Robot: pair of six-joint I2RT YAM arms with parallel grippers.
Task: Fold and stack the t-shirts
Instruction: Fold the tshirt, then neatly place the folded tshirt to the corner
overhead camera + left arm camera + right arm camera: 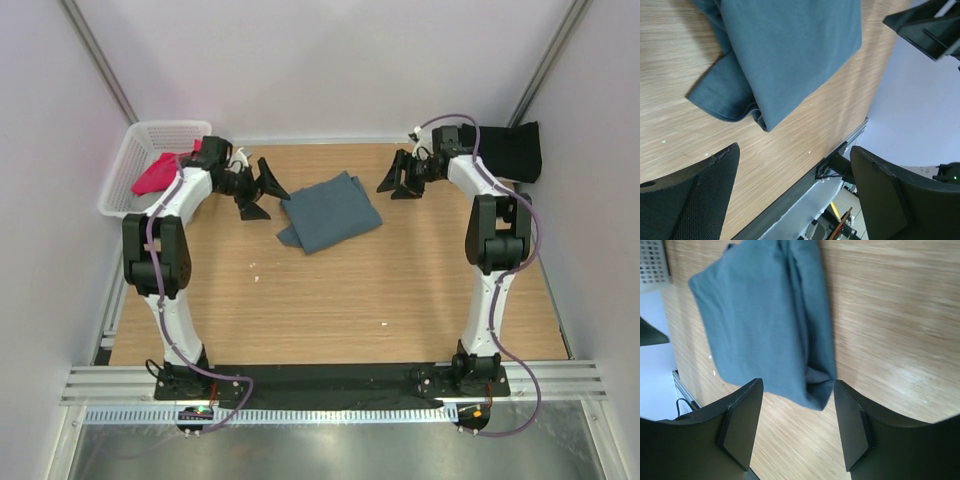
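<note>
A slate blue-grey t-shirt (330,212) lies folded on the wooden table (330,300), toward the back middle. My left gripper (262,195) hangs just left of it, open and empty; in the left wrist view the shirt (785,50) lies beyond the spread fingers (705,195). My right gripper (398,185) is just right of the shirt, also open and empty, with the shirt's corner (815,390) showing between its fingers (742,425). A black t-shirt (510,150) lies at the back right. A magenta-pink t-shirt (157,175) sits in the basket.
The white mesh basket (150,135) stands at the back left corner, beside the left arm. White walls close off the back and sides. A black strip and metal rail (330,385) run along the near edge by the arm bases.
</note>
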